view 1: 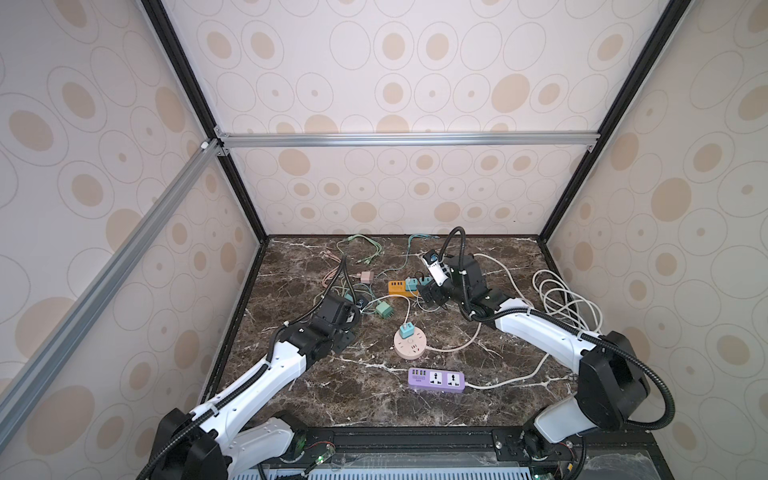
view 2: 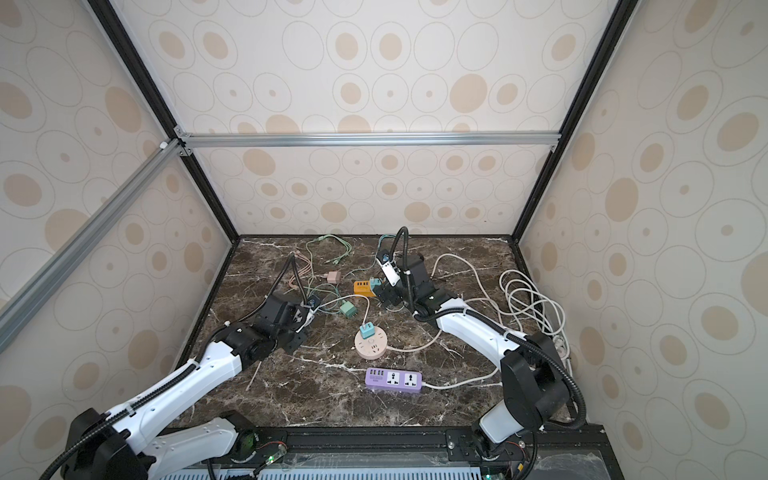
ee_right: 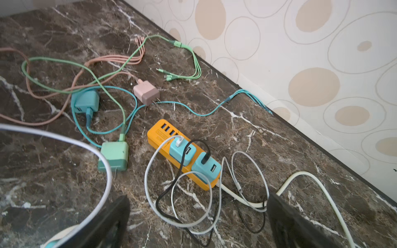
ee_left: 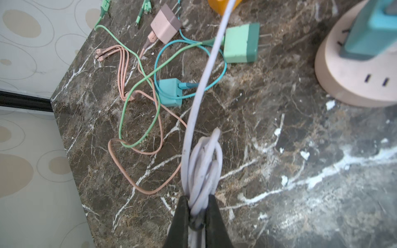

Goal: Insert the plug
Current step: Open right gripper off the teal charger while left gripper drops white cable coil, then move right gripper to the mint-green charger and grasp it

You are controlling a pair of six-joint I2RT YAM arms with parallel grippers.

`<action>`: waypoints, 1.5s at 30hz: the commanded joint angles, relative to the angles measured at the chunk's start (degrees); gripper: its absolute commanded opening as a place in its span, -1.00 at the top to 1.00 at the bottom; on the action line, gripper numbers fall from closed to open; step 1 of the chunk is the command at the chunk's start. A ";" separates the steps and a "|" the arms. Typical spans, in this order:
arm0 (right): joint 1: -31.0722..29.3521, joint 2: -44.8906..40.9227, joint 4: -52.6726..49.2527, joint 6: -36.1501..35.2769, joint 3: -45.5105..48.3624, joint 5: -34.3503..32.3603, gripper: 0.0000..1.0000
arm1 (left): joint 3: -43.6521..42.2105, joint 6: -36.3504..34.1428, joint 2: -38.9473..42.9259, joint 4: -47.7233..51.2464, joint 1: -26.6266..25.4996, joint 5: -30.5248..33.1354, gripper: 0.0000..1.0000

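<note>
Right wrist view: the orange power strip [ee_right: 155, 141] lies on the dark marble table [ee_right: 268, 133] and serves as the reference for every position below. Two teal plugs stand side by side in its sockets. The first teal plug [ee_right: 182, 153], next to the strip's USB ports, carries a white cable [ee_right: 146, 178]. The second teal plug [ee_right: 207, 169], toward the strip's cord end, carries a black cable [ee_right: 182, 165]. Both sit flush against the strip, as far as can be told. The right gripper [ee_right: 197, 223] hangs just short of the strip with its jaws spread wide. One finger is on each side of the loose cable loops, and it grips nothing.

Both top views: toward the front of the table from the orange strip stands a round pink socket hub [view 1: 411, 351]. A third teal plug [view 1: 405, 331] stands upright in its top. Farther front again lies a purple power strip [view 2: 393, 380]. A green adapter [view 1: 383, 309] lies just front-left of the orange strip with its prongs bare. A pink adapter [view 1: 366, 277] lies to the strip's left.

Left wrist view: the left gripper [ee_left: 198, 219], well left of the orange strip, is clamped on a coiled bundle of pale cable [ee_left: 204, 163]. One strand rises clear of the table, and in a top view it arcs over to the third teal plug. A loose teal adapter [ee_left: 168, 92] lies left of the strip among pink, green and teal leads.
</note>
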State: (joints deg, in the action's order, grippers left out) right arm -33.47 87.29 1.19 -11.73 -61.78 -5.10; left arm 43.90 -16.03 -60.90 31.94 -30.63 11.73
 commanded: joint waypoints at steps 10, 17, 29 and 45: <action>-0.36 7.05 -6.89 4.06 -7.16 19.52 -0.82 | -8.74 -8.10 11.33 7.58 0.05 10.45 -0.17; -2.92 20.26 -22.33 11.95 -23.17 16.14 -0.77 | -2.44 -7.86 17.34 0.87 0.13 7.06 -0.96; -9.29 36.82 -34.63 17.51 -40.04 13.34 -0.42 | -0.24 9.37 23.02 -20.43 0.31 7.95 -0.97; -11.83 41.61 -43.87 16.92 -53.21 16.43 -0.50 | -2.48 17.04 17.26 -32.16 0.75 17.18 -0.97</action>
State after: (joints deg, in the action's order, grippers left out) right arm -44.73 132.66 -41.12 4.93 -113.73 7.20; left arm 42.17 -0.69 -44.60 2.85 -30.24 27.33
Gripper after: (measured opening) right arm 0.746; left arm 0.984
